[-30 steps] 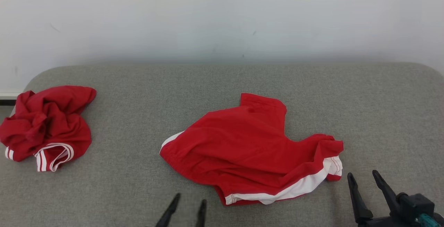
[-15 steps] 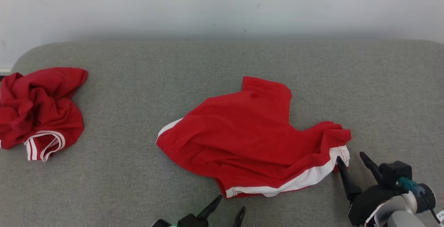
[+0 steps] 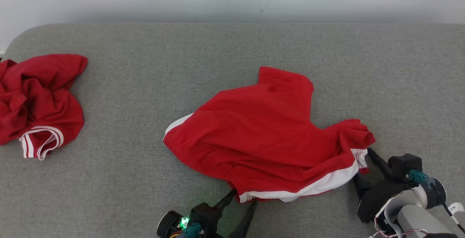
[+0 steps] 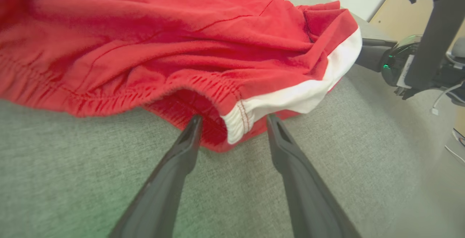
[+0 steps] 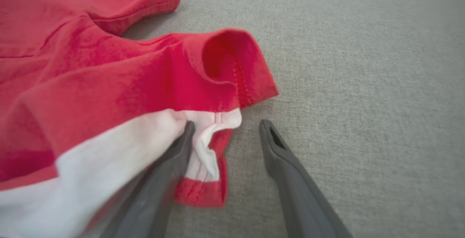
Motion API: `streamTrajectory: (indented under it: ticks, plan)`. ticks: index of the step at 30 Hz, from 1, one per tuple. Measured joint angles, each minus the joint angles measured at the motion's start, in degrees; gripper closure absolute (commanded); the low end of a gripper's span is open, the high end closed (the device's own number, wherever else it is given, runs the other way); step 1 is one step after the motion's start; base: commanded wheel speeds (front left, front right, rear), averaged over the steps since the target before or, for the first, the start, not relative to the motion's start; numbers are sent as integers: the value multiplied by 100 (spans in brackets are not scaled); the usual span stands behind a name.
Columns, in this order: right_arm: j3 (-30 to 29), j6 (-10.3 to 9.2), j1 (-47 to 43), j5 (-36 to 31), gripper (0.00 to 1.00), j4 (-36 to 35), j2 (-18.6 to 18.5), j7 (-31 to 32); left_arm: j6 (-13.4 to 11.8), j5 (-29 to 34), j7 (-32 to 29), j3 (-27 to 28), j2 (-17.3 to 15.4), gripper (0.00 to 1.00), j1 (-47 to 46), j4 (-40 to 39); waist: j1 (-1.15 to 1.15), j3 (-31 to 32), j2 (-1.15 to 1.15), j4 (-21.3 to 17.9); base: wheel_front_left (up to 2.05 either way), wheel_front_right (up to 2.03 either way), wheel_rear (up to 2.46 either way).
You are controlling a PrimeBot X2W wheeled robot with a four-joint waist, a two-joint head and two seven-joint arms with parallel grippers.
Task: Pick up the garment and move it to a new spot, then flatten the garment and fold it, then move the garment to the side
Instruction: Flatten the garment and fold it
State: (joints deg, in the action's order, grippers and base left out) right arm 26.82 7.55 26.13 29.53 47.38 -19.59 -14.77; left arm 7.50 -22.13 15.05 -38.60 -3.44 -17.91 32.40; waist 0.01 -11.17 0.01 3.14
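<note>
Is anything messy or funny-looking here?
Yes. The red shorts in the middle lie crooked. They are bunched up at the end by the right hand, and the hem there is curled over. Another red garment sits crumpled in a heap at the far left.

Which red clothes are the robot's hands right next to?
The spread-out garment in the middle: left gripper and right gripper are at its near edge. The crumpled garment lies far left.
</note>
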Motion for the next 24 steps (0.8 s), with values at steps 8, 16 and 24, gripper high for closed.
streamTrajectory:
  ticks: [8, 16, 24]
  plan:
    - [-23, 0, -458, 292, 100, -613, -100, -36, 0, -221, 0, 131, 35, 100, 35, -209, 0, 90, 0, 37, 0, 0, 0]
    - [-299, 0, -1215, 199, 100, -1990, -183, -35, 0, -88, 0, 783, -24, 100, 392, -959, -1, 320, 0, -18, 0, 0, 0]
    - [-110, 0, -922, 363, 100, -2716, -265, 110, 0, 36, 0, 1263, -421, 100, -92, -1499, -1, 406, 0, -106, 0, 0, 0]
